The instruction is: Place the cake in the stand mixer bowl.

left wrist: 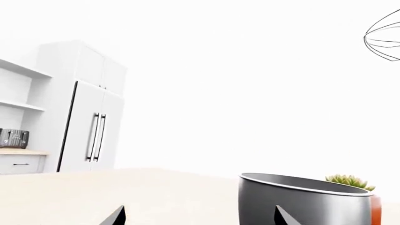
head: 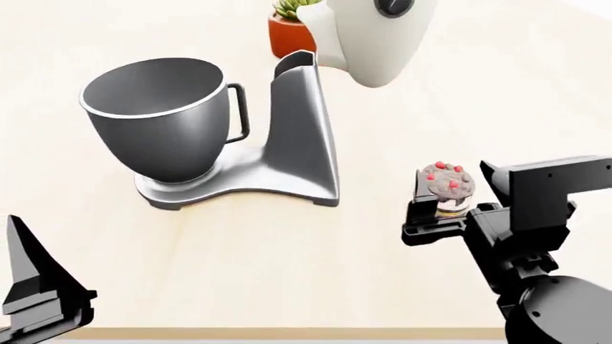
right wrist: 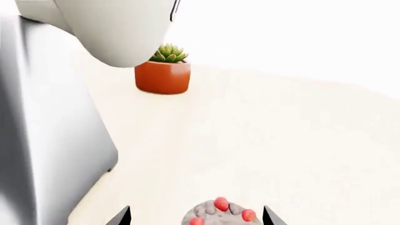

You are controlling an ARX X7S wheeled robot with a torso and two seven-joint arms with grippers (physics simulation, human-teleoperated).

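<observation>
One cake point(head: 448, 188), standing on the worktop, well to the right of the bowl.

The cake is ahead of the open fingers of the right tool point(head: 449, 208), resting on the worktop point(head: 287, 272); the stand mixer bowl point(head: 158, 115) lies up and leftward, beyond the mixer column point(head: 301, 136). The left tool point(head: 39, 301) is seen spread apart, empty.

The pale wooden worktop point(head: 239, 272) carries the silver mixer base point(head: 239, 183) at the centre left of the head view, and an orange plant pot point(head: 287, 34) at the top.
</observation>
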